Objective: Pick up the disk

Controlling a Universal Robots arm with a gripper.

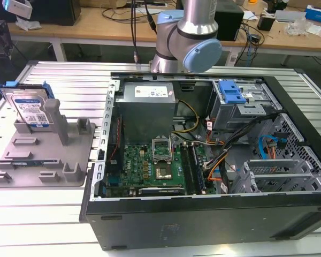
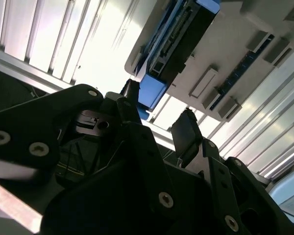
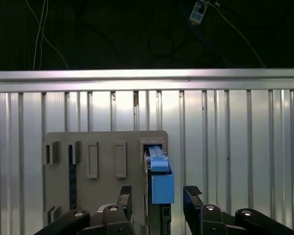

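In the exterior view the disk [image 1: 29, 110], silver with a white-and-blue label and blue rails, stands upright on its edge in the grey holder tray [image 1: 43, 155] at the exterior view's left. In the first wrist view the disk [image 3: 160, 183] is seen edge-on, its blue rail toward the camera, slotted in the holder tray [image 3: 103, 161]. My gripper [image 3: 158, 196] hangs open above it, one finger [image 3: 125, 196] on each side of the disk's edge, apart from it. The second wrist view shows the open gripper [image 2: 159, 115] near the blue end of the disk [image 2: 179, 39].
An open computer case [image 1: 203, 160] takes up the middle and right of the slatted metal table [image 1: 53, 214], with a blue-latched drive cage [image 1: 230, 93] inside. The robot arm [image 1: 187, 37] rises behind the case. Grey posts [image 1: 53, 115] stand on the holder beside the disk.
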